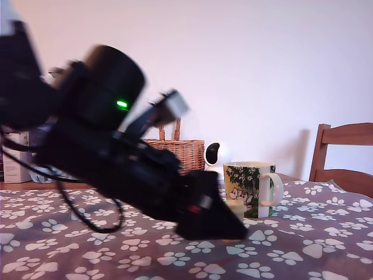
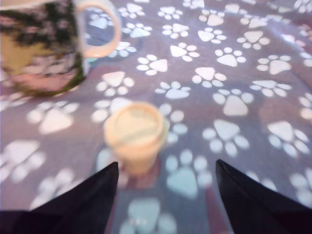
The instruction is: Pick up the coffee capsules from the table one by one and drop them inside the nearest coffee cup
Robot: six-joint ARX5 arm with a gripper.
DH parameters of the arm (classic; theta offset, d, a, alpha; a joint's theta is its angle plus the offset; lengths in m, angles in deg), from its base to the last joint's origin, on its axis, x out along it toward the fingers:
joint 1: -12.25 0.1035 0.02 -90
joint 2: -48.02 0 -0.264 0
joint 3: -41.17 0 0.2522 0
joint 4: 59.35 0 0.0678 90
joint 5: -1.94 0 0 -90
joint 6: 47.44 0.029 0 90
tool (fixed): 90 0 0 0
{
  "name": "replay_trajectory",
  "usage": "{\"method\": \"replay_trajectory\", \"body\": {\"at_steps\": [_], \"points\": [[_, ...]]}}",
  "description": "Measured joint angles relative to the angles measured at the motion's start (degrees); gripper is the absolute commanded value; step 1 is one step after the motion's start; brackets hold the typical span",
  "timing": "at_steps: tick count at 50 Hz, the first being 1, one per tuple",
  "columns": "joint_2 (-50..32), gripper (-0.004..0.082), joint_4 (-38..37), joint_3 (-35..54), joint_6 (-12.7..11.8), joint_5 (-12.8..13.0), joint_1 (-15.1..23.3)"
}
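Observation:
A cream-beige coffee capsule (image 2: pixel 135 134) stands upright on the paw-print table (image 2: pixel 243 73), blurred in the wrist view. My gripper (image 2: pixel 165 195) is open, its two black fingertips apart, just short of the capsule, which lies nearer one finger. The white coffee cup (image 2: pixel 41 46) with its green leafy print and loop handle stands just beyond the capsule. In the exterior view the black gripper (image 1: pixel 224 224) reaches low over the table (image 1: pixel 303 245) just in front of the coffee cup (image 1: pixel 252 188), with the capsule (image 1: pixel 235 207) peeking out behind it.
At the back of the exterior view stand a wicker basket (image 1: pixel 183 153), a round white camera (image 1: pixel 214 155) and a white box (image 1: pixel 17 156) at the left. A wooden chair (image 1: pixel 344 154) stands at the right. A black cable (image 1: pixel 87 219) loops down from the arm.

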Motion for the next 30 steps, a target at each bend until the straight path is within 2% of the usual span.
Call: {"method": "replay_trajectory", "body": {"at_steps": [22,25,30], "points": [[3.19,0.0564,3.37,-6.73,0.0,1.05,-0.26],[3.19,0.0534,3.54,-6.75,0.0,1.38,-0.31],[3.43,0.0438,3.74,-6.75,0.0,1.81,-0.39]]}}
